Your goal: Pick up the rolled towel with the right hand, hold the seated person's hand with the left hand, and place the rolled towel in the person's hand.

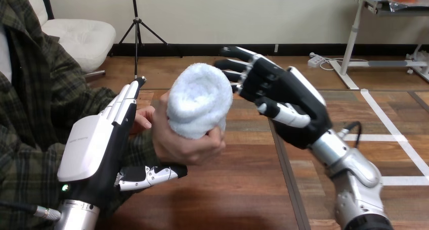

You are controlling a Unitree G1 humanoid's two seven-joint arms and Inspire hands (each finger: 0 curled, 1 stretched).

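- Above the wooden worktop [243, 189], the rolled towel [198, 99] sits in the person's hand [179, 141], whose fingers and thumb curl round its lower half.
- Just right of the towel, the robot's right hand [283, 96] hangs with its fingers [238, 53] spread and nearly straight, gripping nothing. Whether the fingertips brush the towel cannot be told.
- At the view's left, the robot's left hand [96, 149] stands edge-up against the back of the person's wrist. Its fingers are straight and point upward, its thumb [152, 174] reaches beneath the wrist, and nothing is pinched or wrapped.
- By this showing, the pick-up and the placing look done: the towel rests with the person, not the robot.
- What appears left is little: drawing both robot hands clear, provided the person's grip holds.
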